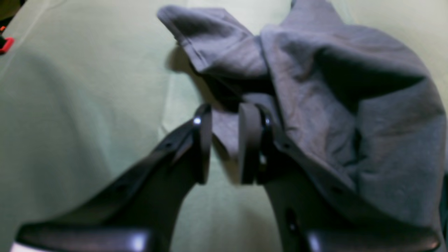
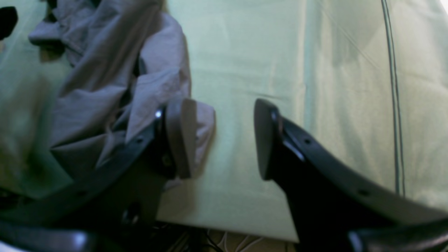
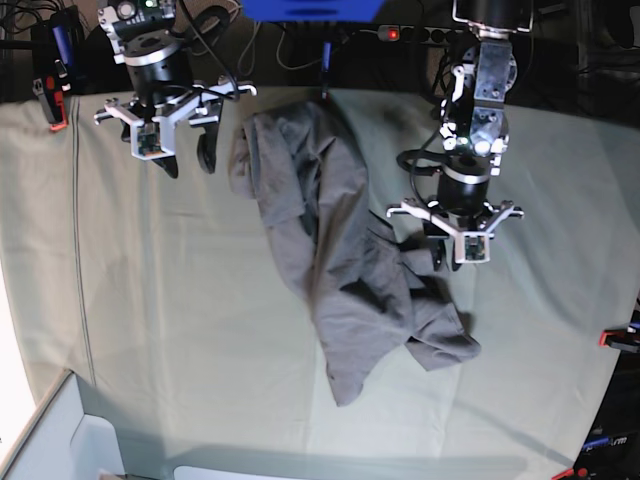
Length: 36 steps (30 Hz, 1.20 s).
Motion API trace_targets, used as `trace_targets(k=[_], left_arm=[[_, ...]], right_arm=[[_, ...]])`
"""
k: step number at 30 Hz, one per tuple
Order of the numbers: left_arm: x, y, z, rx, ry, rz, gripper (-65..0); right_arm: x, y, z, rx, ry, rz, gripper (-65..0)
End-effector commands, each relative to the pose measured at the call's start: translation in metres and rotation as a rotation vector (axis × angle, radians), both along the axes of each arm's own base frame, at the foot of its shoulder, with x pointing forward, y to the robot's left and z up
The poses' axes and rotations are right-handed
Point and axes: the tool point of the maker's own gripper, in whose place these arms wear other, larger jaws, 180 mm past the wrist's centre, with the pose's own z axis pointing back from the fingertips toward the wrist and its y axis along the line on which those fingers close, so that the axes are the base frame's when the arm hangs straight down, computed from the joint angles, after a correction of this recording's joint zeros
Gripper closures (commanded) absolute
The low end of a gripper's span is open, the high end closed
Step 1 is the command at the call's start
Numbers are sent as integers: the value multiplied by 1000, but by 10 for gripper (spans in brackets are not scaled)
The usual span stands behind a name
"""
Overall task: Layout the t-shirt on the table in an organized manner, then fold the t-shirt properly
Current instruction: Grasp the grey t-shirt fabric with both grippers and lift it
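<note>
The grey t-shirt [image 3: 330, 250] lies crumpled in a long diagonal heap on the table [image 3: 180, 320]. My left gripper [image 3: 447, 262] is at the heap's right side. In the left wrist view its jaws [image 1: 225, 147] stand narrowly apart astride a small flap of the t-shirt [image 1: 350, 105], low over the table [image 1: 87, 105]. My right gripper [image 3: 187, 160] is at the far end, left of the shirt's top. In the right wrist view it [image 2: 222, 140] is about half open, with its fingers high over the table and clear of the t-shirt [image 2: 105, 87].
Red clamps sit at the table's edges [image 3: 55, 110] [image 3: 615, 338] [image 1: 6, 43]. A white box [image 3: 60, 440] stands at the near left corner. The table edge [image 2: 227, 231] with cables below it is under my right gripper.
</note>
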Motion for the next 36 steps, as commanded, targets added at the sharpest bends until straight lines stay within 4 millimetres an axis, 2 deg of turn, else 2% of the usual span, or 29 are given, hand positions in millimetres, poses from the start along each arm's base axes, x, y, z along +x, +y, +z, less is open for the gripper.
trace_targets(k=[1, 8, 16, 18, 20, 23, 24, 29, 32, 36], left_arm=[[7, -3, 11, -6, -47, 3, -134], [5, -8, -7, -29, 0, 16, -134], [5, -7, -8, -27, 2, 16, -136], [6, -8, -7, -29, 0, 16, -162], [11, -8, -5, -29, -4, 16, -224], [9, -8, -17, -28, 25, 16, -328], [7, -8, -20, -28, 32, 16, -340], [8, -8, -21, -30, 34, 16, -340], [15, -8, -15, -30, 19, 16, -340], [16, -8, -28, -29, 54, 17, -340]], right_arm=[[3, 1, 9, 2, -39, 5, -273], [3, 1, 9, 1, -41, 5, -273], [2, 0, 5, -4, -30, 8, -273], [2, 0, 5, -4, -30, 8, -273], [2, 0, 5, -4, -30, 8, -273], [2, 0, 5, -5, -30, 9, -273], [2, 0, 5, -5, -28, 9, -273], [2, -2, 5, -9, -29, 4, -273], [2, -2, 5, -9, -29, 4, -273], [3, -2, 5, -9, -30, 4, -273]])
